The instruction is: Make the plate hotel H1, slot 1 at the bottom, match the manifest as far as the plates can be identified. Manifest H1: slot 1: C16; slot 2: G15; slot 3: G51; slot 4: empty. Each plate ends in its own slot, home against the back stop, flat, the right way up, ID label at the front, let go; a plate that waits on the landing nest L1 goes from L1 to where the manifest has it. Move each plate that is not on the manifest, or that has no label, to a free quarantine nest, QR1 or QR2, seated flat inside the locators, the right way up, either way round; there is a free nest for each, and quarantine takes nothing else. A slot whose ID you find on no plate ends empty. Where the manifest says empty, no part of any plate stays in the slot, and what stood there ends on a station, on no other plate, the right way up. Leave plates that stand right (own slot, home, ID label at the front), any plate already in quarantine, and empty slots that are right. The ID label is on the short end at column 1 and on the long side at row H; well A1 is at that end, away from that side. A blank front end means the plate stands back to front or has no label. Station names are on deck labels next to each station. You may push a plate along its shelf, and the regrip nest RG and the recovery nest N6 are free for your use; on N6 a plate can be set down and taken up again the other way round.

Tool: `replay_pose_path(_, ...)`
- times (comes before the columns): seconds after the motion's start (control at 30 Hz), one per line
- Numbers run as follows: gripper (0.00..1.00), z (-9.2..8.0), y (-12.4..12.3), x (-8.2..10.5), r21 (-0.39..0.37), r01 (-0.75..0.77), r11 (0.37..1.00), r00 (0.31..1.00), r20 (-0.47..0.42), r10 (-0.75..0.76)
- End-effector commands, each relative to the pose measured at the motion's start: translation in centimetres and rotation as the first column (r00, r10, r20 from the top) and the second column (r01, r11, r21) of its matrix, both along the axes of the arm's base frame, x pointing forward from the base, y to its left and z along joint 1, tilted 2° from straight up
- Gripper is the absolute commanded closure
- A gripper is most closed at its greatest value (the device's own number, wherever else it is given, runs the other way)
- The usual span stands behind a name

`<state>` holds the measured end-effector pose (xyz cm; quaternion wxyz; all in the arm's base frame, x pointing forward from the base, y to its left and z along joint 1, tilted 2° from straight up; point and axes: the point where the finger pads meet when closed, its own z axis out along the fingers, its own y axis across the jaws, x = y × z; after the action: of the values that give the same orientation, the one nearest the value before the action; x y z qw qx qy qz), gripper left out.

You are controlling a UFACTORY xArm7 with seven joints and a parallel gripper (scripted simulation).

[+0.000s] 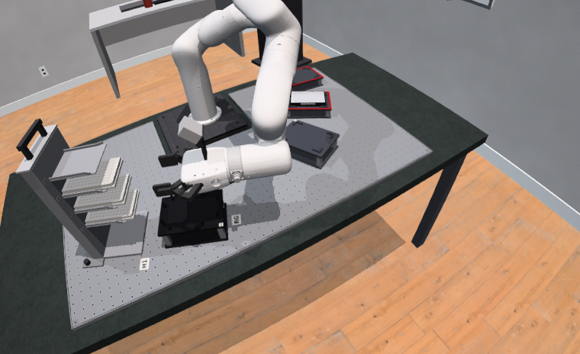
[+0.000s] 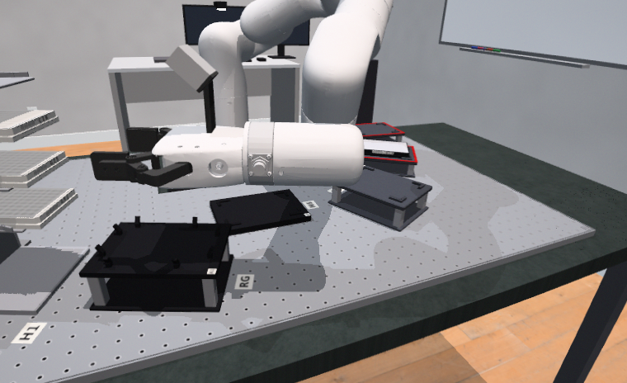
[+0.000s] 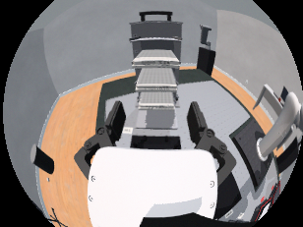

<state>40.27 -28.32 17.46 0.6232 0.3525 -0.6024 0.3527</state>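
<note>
The hand [image 1: 165,174] hangs spread and holding nothing, level above the RG nest [image 1: 191,216]; the plate hotel [image 1: 52,193] stands apart at its nine o'clock, bare worktop [image 1: 151,281] between.

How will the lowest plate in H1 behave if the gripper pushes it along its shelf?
The lowest plate looks like a rigid moulded well plate, so it would likely slide as one piece without flexing. It lies flat and low, so tipping seems unlikely. Its front end overhangs toward the open gripper; an off-centre push might skew it on the hotel shelf.
</note>
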Motion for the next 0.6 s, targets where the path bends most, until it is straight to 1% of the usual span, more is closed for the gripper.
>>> replay_pose_path(0.0,0.00,1.1,0.0,0.1,-0.001,0.000,1.000,1.000,0.003,0.000)
replay_pose_path(0.4,0.00,4.3,-0.1,0.3,-0.001,0.000,1.000,1.000,0.003,0.000)
replay_pose_path(0.47,0.00,4.3,-0.1,0.3,-0.001,0.000,1.000,1.000,0.003,0.000)
replay_pose_path(0.57,0.00,4.9,-0.1,0.4,-0.001,0.000,1.000,1.000,0.003,0.000)
